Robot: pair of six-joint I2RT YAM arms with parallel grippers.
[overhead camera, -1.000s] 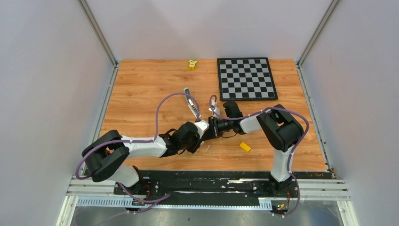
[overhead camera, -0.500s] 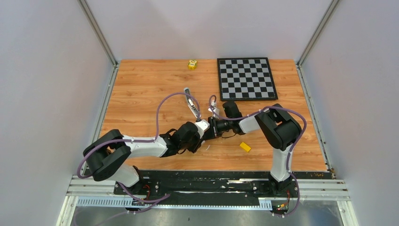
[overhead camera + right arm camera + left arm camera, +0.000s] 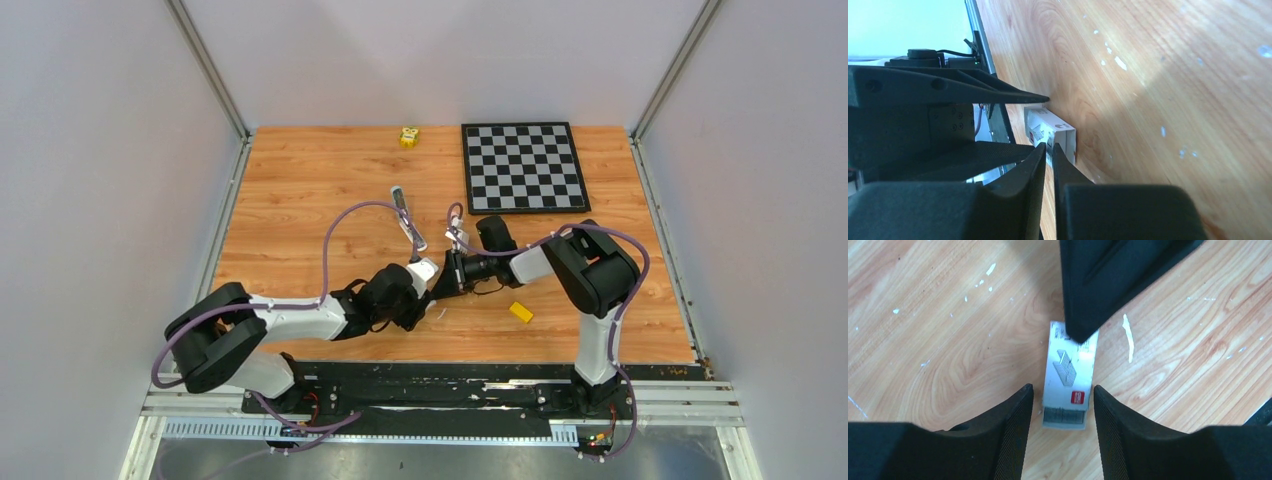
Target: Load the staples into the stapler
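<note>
1. Where the wooden table (image 3: 300,200) lies nearest the arm bases, a yellow block (image 3: 520,312) sits to the right of both grippers.
2. The left gripper (image 3: 1063,392) hangs low, its jaws spread to either side of a small pale box (image 3: 1070,360).
3. The staples (image 3: 1063,416), a silvery ridged block, lie in that box's open near end, between the left fingers.
4. The right gripper (image 3: 1049,146) meets the box's far end. Its jaws are nearly together, and whether they pinch the box cannot be told.
5. Just beyond the grippers, the stapler (image 3: 407,218) lies on the table.
6. Farthest away are a chessboard (image 3: 523,167) and a small yellow object (image 3: 408,136).
</note>
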